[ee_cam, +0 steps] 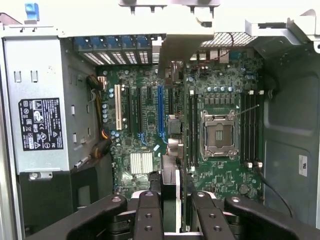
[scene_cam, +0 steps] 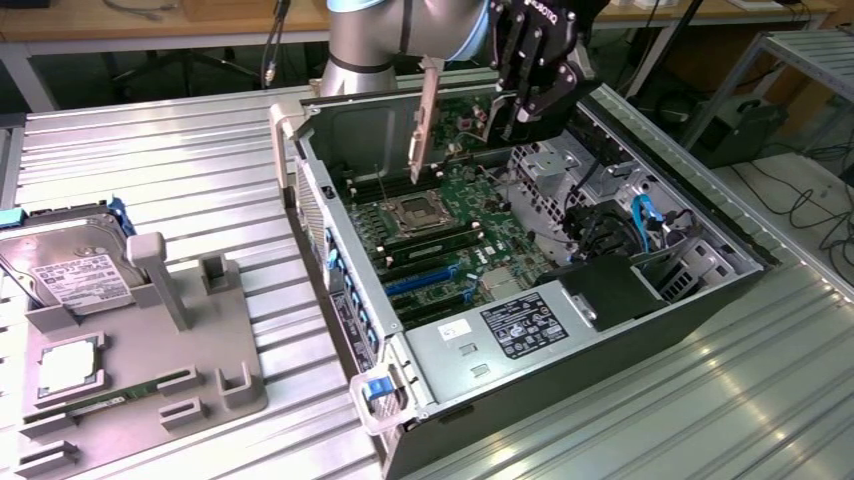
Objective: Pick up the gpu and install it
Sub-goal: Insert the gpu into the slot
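Your tool (scene_cam: 514,125), the black two-finger gripper on the grey arm, is closed narrowly on the gpu (scene_cam: 427,120), a thin flat card with a silver metal end bracket, held on edge above the open black computer case (scene_cam: 641,330). In the exterior view the card hangs upright with its long axis roughly level, bracket edge pointing down toward the green motherboard (scene_cam: 461,225), well clear of it.

In the wrist view the gpu (ee_cam: 170,175) runs straight out from between the black fingers (ee_cam: 148,215), seen edge-on. The long blue expansion slot (ee_cam: 160,112) lies just beside the card's line, running the same way. Judgement: card and slot look close to parallel, with a small sideways offset; that offset is what matters for seating.

The ribbed metal tabletop (scene_cam: 174,170) carries a grey parts holder (scene_cam: 147,350) with a silver hard drive (scene_cam: 67,270).
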Robot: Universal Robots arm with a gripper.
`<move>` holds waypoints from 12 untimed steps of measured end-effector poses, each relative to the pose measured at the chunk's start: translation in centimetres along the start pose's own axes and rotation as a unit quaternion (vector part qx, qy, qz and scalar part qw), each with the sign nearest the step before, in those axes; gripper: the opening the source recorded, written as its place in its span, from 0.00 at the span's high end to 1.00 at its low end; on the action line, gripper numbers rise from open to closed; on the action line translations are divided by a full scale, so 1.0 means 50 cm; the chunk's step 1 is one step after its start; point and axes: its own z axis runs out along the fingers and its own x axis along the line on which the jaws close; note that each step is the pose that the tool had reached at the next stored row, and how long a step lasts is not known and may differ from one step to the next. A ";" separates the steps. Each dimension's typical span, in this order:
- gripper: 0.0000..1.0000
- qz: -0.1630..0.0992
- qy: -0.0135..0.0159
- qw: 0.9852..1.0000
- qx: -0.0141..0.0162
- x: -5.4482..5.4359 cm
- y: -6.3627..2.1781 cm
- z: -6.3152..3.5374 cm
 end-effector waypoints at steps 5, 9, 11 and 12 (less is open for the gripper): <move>0.73 -0.015 0.000 1.000 0.000 0.000 0.000 0.002; 0.73 -0.022 0.000 1.000 0.000 0.000 0.000 0.005; 0.73 -0.023 0.000 1.000 0.000 0.000 0.000 0.007; 0.73 -0.024 0.000 1.000 0.000 0.000 0.000 0.009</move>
